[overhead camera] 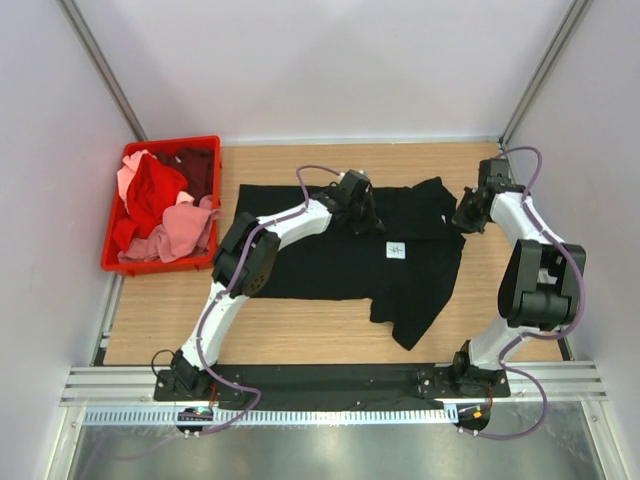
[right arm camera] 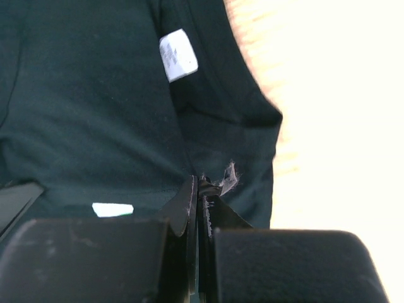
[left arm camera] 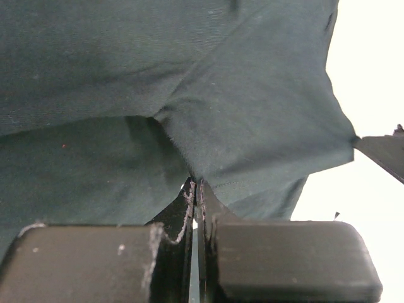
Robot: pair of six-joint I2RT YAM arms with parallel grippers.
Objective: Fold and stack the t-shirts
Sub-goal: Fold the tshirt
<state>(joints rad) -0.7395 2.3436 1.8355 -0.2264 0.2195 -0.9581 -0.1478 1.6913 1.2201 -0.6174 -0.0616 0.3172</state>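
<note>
A plain black t-shirt [overhead camera: 330, 260] with a small white label [overhead camera: 396, 250] lies spread on the wooden table. My left gripper [overhead camera: 362, 215] is at the shirt's middle, shut on a pinch of black cloth [left arm camera: 252, 113]. My right gripper [overhead camera: 466, 218] is at the shirt's far right edge, shut on the black cloth [right arm camera: 95, 113]. In the right wrist view the label [right arm camera: 178, 55] shows beyond the closed fingertips. A red t-shirt [overhead camera: 155, 190], a pink one [overhead camera: 185, 225] and a dark maroon one [overhead camera: 197, 165] lie heaped in the crate.
A red plastic crate [overhead camera: 160, 267] stands at the table's left side, holding the other shirts. White walls close in the table at the back and both sides. One part of the black shirt hangs toward the near edge [overhead camera: 412, 320].
</note>
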